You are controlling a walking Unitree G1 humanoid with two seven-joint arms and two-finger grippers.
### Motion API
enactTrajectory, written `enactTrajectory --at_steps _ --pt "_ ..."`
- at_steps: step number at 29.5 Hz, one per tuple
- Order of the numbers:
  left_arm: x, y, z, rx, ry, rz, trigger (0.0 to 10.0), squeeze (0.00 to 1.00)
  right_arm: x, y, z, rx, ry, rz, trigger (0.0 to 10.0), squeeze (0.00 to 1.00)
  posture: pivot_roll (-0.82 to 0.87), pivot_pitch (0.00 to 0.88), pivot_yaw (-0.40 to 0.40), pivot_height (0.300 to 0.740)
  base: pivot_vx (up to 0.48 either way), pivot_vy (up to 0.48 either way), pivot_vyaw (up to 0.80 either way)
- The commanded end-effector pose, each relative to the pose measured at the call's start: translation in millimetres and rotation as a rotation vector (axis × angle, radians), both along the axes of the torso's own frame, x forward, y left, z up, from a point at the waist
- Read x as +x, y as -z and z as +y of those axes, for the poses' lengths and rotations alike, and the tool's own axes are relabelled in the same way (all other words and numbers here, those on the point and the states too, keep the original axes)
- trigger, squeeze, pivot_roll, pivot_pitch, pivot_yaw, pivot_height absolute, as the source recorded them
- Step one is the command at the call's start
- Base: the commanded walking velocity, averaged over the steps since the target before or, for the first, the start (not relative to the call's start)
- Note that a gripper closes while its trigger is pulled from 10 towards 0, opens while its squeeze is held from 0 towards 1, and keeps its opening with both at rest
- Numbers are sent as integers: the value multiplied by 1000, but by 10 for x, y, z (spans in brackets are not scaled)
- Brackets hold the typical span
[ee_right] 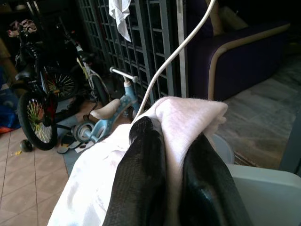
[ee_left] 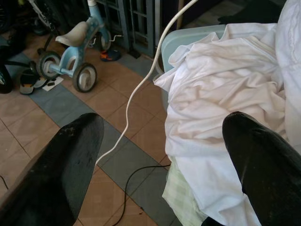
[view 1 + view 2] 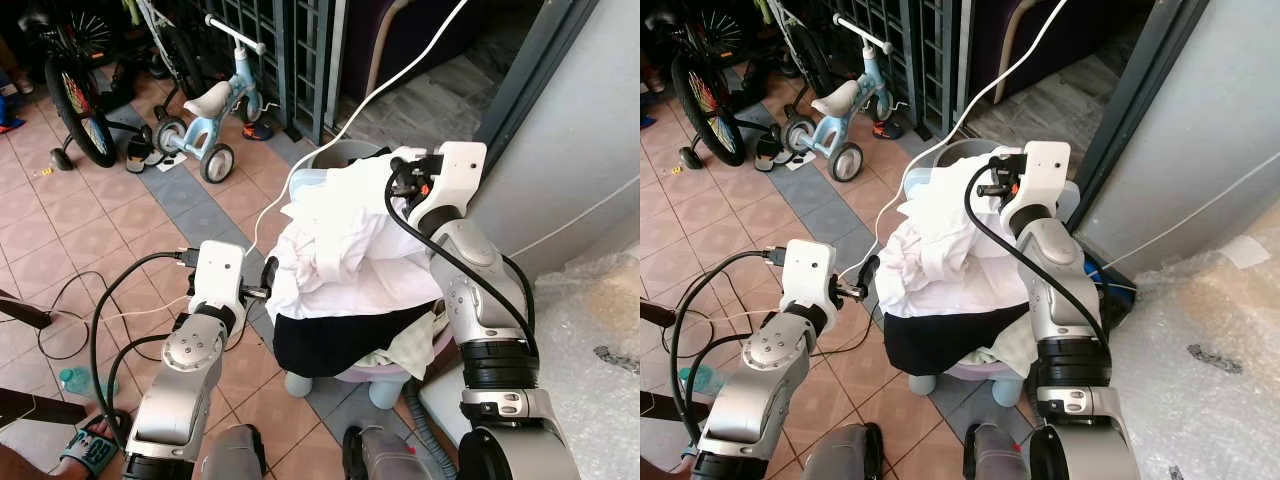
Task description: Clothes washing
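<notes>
Between right tool (image 1: 171,162) fingers, white garment (image 3: 345,245) draped downward

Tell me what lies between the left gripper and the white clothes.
Nothing solid: in the left wrist view, the left gripper's open fingers frame the white clothes, with tiled floor and a white cable behind the gap.

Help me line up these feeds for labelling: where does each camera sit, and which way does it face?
Left eye, right eye: on the head, looking forward and down at the white laundry heaped between both silver arms.
Left wrist: on the left arm, facing the heap and tricycle past the open left gripper.
Right wrist: on the right arm, facing the gate, along the right gripper shut on white cloth.
Shared: tricycle, white cable.
</notes>
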State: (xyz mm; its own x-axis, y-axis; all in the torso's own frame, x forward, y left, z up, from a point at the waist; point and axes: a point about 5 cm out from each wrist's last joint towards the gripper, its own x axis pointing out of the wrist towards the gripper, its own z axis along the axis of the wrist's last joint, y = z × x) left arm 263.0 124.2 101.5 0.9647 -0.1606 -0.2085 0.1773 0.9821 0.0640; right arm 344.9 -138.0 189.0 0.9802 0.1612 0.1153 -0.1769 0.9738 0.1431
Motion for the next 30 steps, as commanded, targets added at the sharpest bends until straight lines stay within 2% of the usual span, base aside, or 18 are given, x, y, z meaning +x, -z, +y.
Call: enactTrajectory --at_steps 1,2,6,7,8,9,16,30 --pt "-10 13 -54 -12 27 11 10000 0 -5 -206 -61 11 35 -89 0 0 47 103 -23 728 0 0 0" --pt "-14 1 -88 -42 57 2 10000 0 0 -219 -69 18 40 -92 0 0 44 100 -22 728 0 0 0" --pt "15 -20 -164 -36 61 -17 10000 0 10 -269 -81 27 55 -109 0 0 39 94 -24 728 0 0 0" --pt "21 -46 -177 -34 72 -38 10000 0 11 -262 -68 12 52 -103 1569 0 38 94 -25 728 0 0 0" --pt "21 -46 -177 -34 72 -38 10000 0 11 -262 -68 12 52 -103 1569 0 38 94 -25 728 0 0 0" --pt "23 -54 -183 -33 75 -45 10000 0 5 -251 -60 6 49 -100 10000 0 40 93 -29 728 0 0 0" --pt "11 -38 -172 -34 69 -43 10000 0 -73 -195 -12 -32 24 -99 10000 0 33 96 -32 728 -80 0 0" --pt "38 -40 -193 -29 81 -48 10000 0 -110 -142 6 -59 13 -84 10000 0 25 99 -28 728 -317 -268 0"
